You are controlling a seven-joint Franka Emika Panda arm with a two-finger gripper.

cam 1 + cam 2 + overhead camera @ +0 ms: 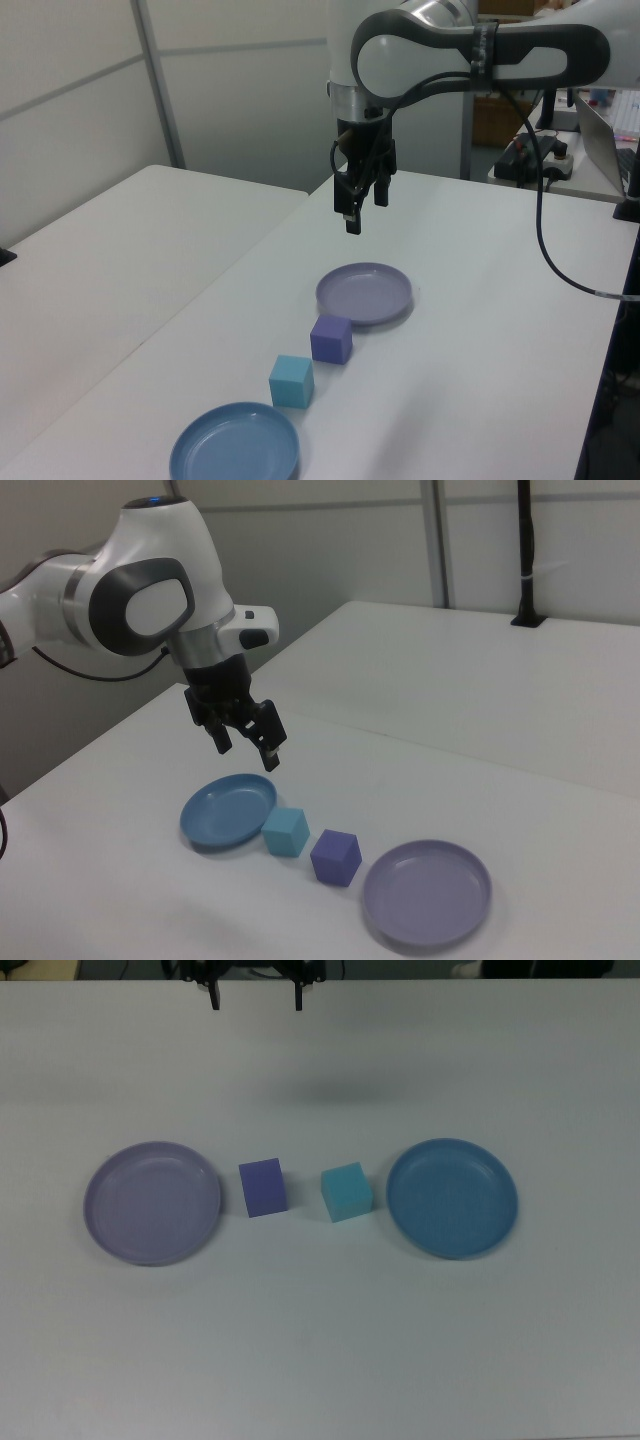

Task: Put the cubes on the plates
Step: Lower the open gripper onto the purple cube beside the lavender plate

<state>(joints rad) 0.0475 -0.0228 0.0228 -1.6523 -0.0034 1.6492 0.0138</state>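
Two cubes sit side by side on the white table: an indigo-purple cube (263, 1187) (331, 339) (335, 857) and a turquoise cube (346, 1191) (292, 381) (286, 832). A lavender plate (152, 1202) (364, 293) (427, 894) lies beside the purple cube. Beside the turquoise cube lies a blue plate (453, 1198) (235, 445) (229, 809). Both plates are empty. My gripper (256, 1002) (366, 211) (247, 748) hangs open in the air, well above the table and behind the cubes, holding nothing.
A second white table (90, 260) (480, 670) adjoins this one. A black cable (560, 260) trails from the arm on the left view's right. Equipment and a laptop (600, 120) stand at the far end.
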